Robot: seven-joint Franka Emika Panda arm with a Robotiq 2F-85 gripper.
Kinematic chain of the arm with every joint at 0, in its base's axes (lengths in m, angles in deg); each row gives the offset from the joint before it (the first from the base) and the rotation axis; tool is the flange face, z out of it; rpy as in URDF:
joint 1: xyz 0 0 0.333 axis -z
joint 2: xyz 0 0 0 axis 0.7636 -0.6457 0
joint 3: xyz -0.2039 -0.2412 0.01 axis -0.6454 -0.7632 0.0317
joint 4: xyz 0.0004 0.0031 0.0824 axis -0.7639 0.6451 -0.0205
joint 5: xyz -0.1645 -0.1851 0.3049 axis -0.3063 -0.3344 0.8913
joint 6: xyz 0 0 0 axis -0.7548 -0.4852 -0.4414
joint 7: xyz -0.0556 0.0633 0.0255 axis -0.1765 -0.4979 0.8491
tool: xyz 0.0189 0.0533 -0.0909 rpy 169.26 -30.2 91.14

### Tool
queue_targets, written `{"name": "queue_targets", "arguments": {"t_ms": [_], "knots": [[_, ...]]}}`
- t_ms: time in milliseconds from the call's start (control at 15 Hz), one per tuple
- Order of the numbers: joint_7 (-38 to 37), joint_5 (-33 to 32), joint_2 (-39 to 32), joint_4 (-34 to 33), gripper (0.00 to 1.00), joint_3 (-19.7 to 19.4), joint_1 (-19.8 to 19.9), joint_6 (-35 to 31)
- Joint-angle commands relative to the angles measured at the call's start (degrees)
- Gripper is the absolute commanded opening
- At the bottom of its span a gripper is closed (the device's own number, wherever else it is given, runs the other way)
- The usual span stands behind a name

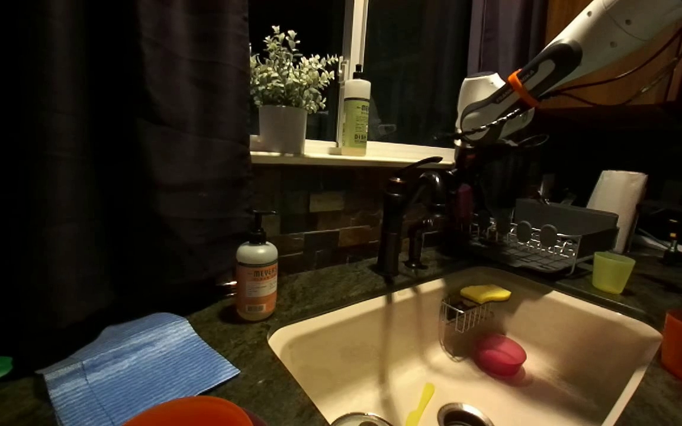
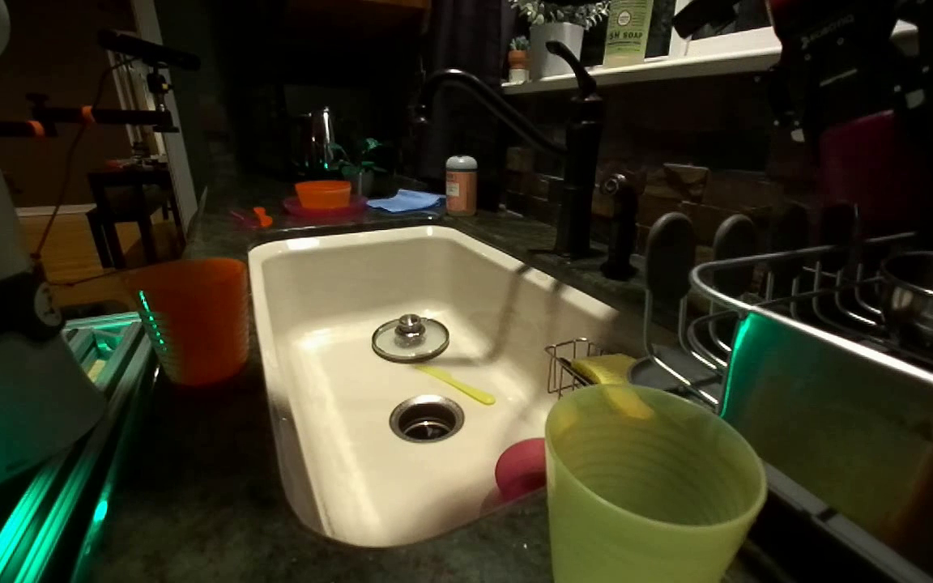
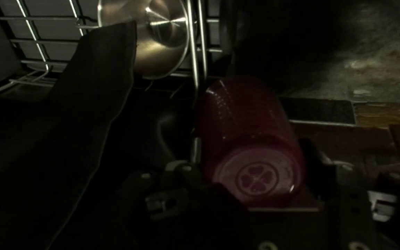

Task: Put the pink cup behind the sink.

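One pink cup, one yellow-green cup, one orange cup — three altogether — two soap bottles, three plants, one sink, one faucet, one sponge, one lid, one dish rack.

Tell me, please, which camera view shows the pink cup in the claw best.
The wrist view. There the pink cup is large, and its base mark is visible. Both exterior views show the cup only as a dim magenta patch without that mark; in an exterior view it looks smaller, near the faucet.
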Motion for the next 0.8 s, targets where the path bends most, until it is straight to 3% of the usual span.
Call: {"name": "queue_targets", "arguments": {"t_ms": [0, 400, 733], "knots": [[0.08, 0.14, 3.65, 0.31, 0.43, 0.28, -0.79, 3.40], [-0.85, -0.62, 8.03, 1.08, 0.43, 1.05, -1.66, 9.32], [-2.60, -5.16, 11.69, 1.97, 0.43, 1.61, -2.85, 11.66]]}}
